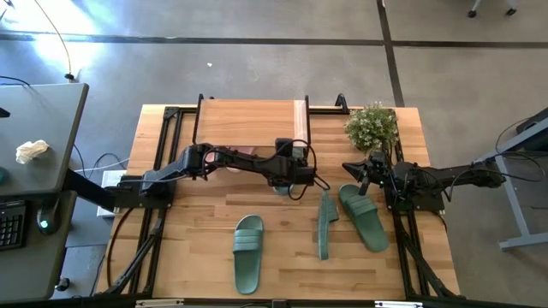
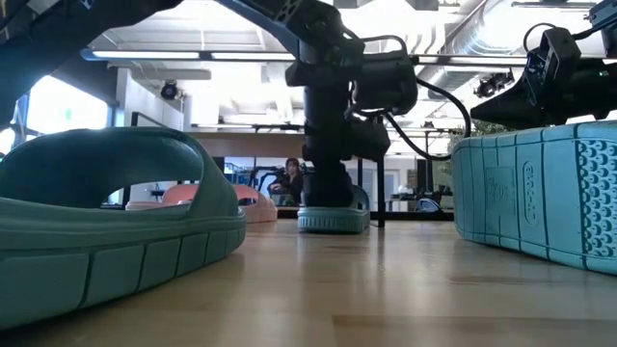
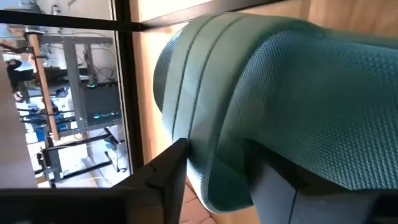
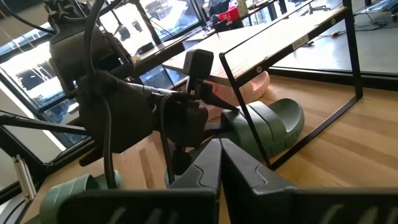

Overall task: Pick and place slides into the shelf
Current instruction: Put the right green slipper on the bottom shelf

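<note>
Plainly, the risk is at the shelf (image 1: 248, 115): the dark green slide (image 4: 267, 127) sits at the shelf's front edge, just inside the thin black frame, so if the left pincer (image 1: 289, 175) lifts away with a finger touching the ribbed strap, it may drag the slide back out onto the tabletop (image 1: 197, 248). The left pincer's jaws stand partly open around that slide, one dark finger (image 3: 165, 174) beside it, though whether they touch it I cannot tell. The right pincer (image 1: 358, 171) waits fully closed and empty near a second green slide (image 1: 364, 218), with a pink slide (image 4: 258, 84) already under the shelf.
</note>
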Controlling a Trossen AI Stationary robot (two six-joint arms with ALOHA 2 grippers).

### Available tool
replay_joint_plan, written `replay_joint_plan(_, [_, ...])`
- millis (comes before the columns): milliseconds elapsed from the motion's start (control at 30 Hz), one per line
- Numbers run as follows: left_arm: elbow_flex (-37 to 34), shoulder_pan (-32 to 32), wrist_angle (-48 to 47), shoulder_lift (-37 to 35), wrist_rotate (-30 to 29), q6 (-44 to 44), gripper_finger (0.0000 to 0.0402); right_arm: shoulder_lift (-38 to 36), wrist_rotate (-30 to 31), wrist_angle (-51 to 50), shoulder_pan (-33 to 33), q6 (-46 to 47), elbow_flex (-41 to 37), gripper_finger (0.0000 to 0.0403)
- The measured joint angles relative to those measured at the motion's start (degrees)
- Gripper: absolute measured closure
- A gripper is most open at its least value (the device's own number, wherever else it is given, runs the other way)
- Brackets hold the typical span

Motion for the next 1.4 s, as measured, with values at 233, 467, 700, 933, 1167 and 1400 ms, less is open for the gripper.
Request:
replay_joint_plan(233, [0.0, -0.9, -2.6, -0.3, 2.2, -0.1, 0.0223, 0.0, 0.2, 0.0, 0.0, 0.0, 0.0, 0.0403])
replay_joint_plan(467, [0.0, -2.1, -3.7, -2.4, 1.5, -0.1, 0.0196, 0.0, 0.2, 0.0, 0.0, 0.0, 0.0, 0.0403])
replay_joint_plan(700, [0.0, -2.2, -6.7, -4.3, 2.9, -1.0, 0.0185, 0.0, 0.2, 0.0, 0.0, 0.0, 0.0, 0.0403])
replay_joint_plan(933, [0.1, -4.8, -12.3, -8.3, 8.6, -3.0, 0.0196, 0.3, 0.1, 0.1, 0.0, 0.0, 0.0, 0.0403])
replay_joint_plan(1167, [0.1, -11.0, -13.7, -13.9, 9.6, -2.7, 0.0231, 1.7, -0.1, 0.0, 0.0, 0.7, 0.0, 0.0403])
replay_joint_plan(1400, [0.1, -16.8, -11.3, -18.0, 29.3, 4.2, 0.0297, 1.9, -0.5, 0.0, 0.0, 0.9, 0.0, 0.0403])
